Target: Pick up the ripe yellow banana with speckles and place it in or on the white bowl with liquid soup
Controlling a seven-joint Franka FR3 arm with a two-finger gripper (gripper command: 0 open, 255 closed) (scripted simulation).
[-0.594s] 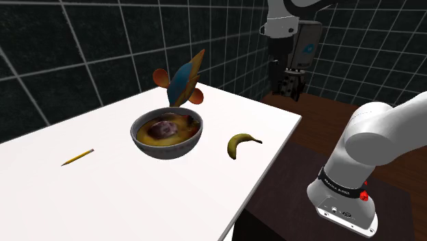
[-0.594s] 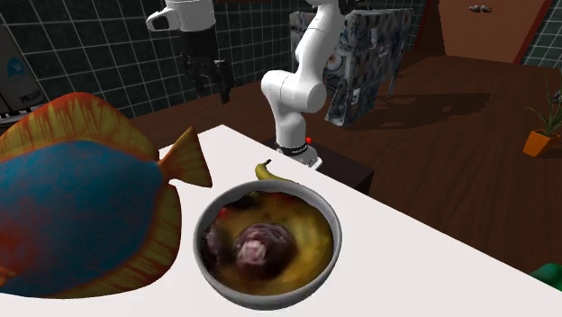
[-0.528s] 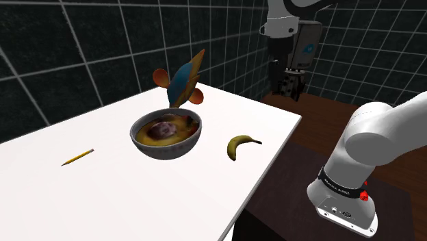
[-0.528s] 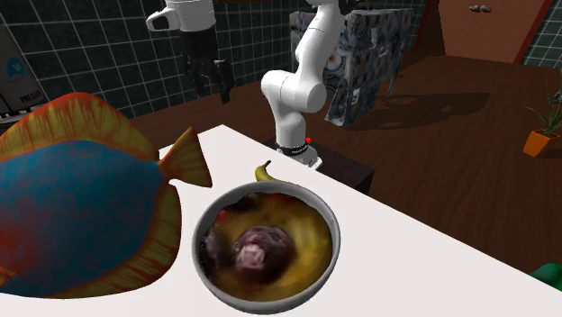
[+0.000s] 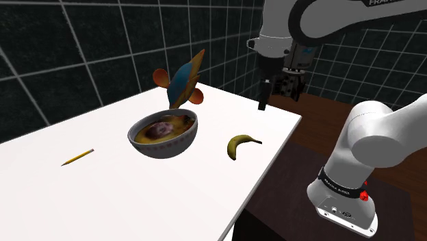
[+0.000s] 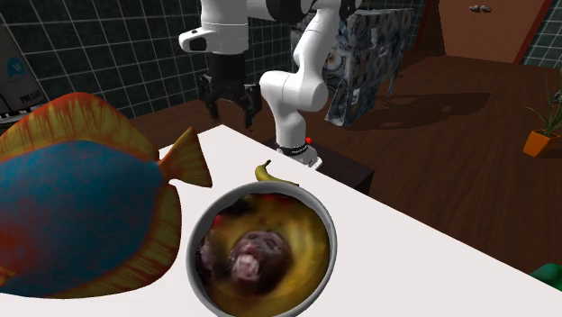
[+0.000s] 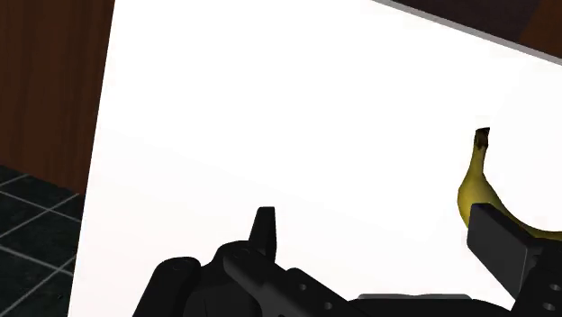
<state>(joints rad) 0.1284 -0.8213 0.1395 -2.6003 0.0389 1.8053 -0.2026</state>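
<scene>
Black jaws hang open and empty above the white desk (image 5: 137, 198), over its edge.

The curved yellow banana (image 5: 239, 143) (image 6: 270, 174) (image 7: 477, 194) lies flat on the desk near the pale round bowl (image 5: 163, 145) (image 6: 335, 243), which holds yellow-orange soup around a dark lump. The banana is probably light, soft and easily bruised, so a gentle hold across its thick middle looks safest. The soup could splash.

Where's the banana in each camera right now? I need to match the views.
Shoulder view: banana lies right of the bowl, near the table edge.
Second exterior view: banana just behind the bowl's far rim.
Wrist view: banana partly behind one finger.
Shared landmark: the white table.
</scene>
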